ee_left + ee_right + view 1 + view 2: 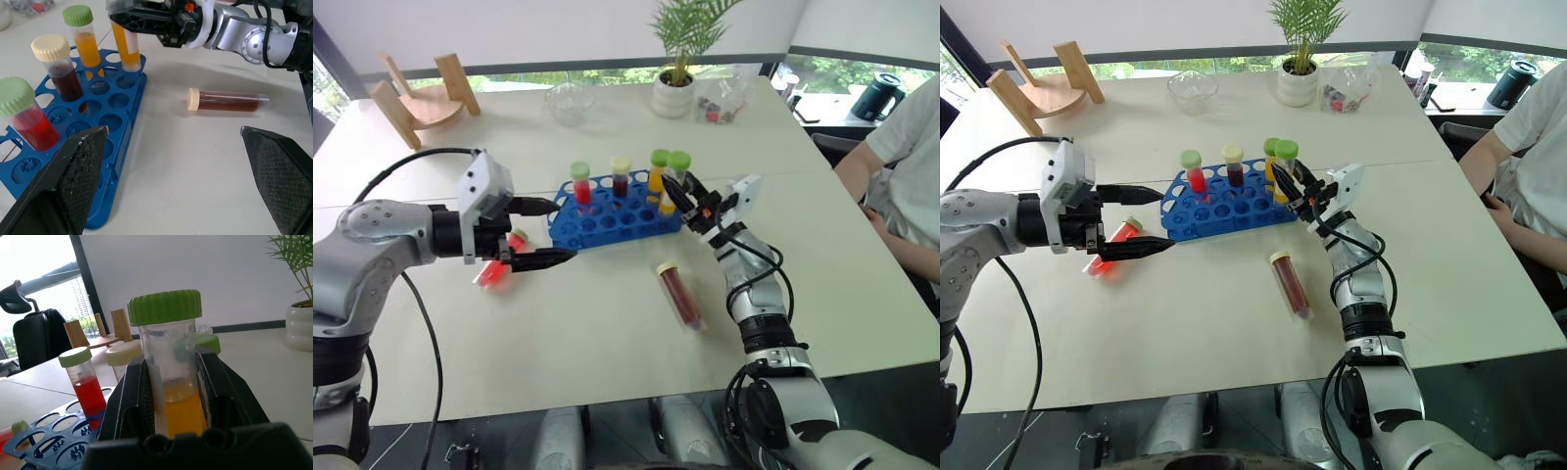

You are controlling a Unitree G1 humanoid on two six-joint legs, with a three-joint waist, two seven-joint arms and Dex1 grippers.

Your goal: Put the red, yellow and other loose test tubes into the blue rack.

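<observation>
My left tool (536, 232) is hanging wide open over the table (607, 333), gripping nothing, its two fingers spread apart. Just beneath it a loose red tube (499, 262) with a green cap is lying on its side on the table, near the left end of the blue rack (612, 223). The rack is holding a red tube with a green cap (581, 186), a dark tube with a cream cap (621, 176) and an orange tube with a green cap (657, 168), all upright. My right tool (680, 196) is clamping shut on a yellow tube (171, 367) with a green cap, keeping it upright at the rack's right end; its base seems to be entering a hole, though I cannot tell how deep. In front of the rack's right end, a brown tube (680, 294) with a cream cap is lying loose on the table.
</observation>
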